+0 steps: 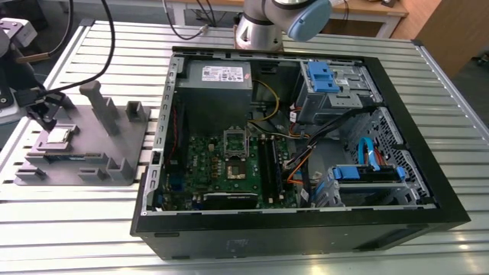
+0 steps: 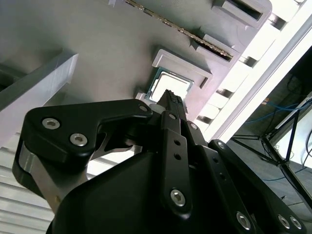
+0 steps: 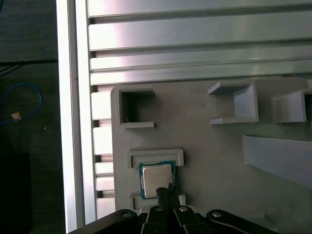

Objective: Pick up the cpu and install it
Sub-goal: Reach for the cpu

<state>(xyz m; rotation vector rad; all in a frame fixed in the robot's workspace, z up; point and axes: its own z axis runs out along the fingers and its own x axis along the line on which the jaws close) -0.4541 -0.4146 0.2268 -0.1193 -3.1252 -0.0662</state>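
Pincer [image 3: 165, 188] hovers just over the cpu [image 3: 155, 176].

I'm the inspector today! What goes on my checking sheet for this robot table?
Surface: slatted metal table, carrying the holder and the case.
Job's things: cpu lies flat in the grey holder; socket inside the open computer case looks empty.
Clutter: memory stick standing in the grey holder.
Grippers: gripper shut, tips over the cpu's edge; contact unclear.
Cables: orange wires inside the case; black cables at the exterior view's left.
Surroundings: wooden desk behind; blue cable on the floor.
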